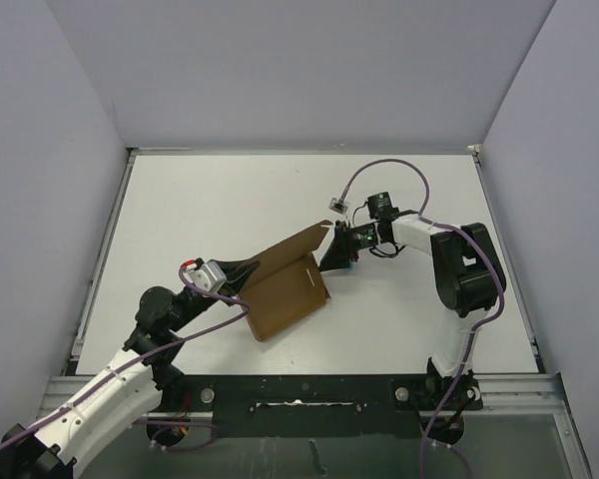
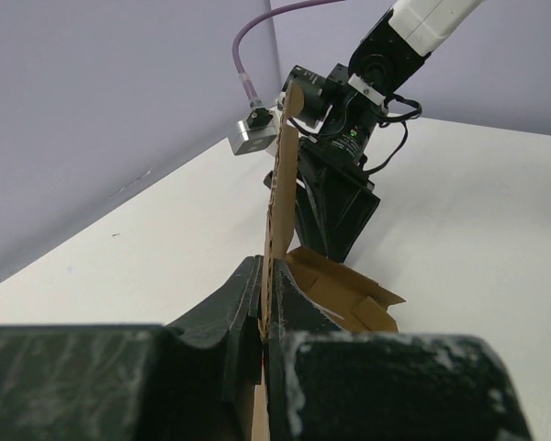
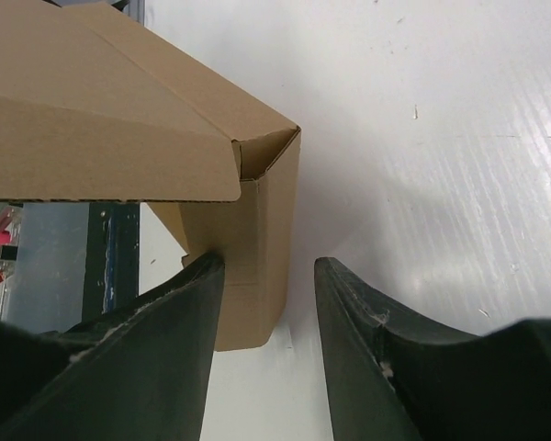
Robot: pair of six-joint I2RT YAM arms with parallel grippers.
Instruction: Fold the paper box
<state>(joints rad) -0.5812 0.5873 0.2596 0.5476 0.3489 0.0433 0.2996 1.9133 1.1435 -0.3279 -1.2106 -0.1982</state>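
At L wrist cam, jaws pinch paper box

White arms, black claws, purple cables

The right gripper holds its black fingers apart over the white table; one finger seems to touch the upright wall of the brown cardboard paper box, whose flap overhangs
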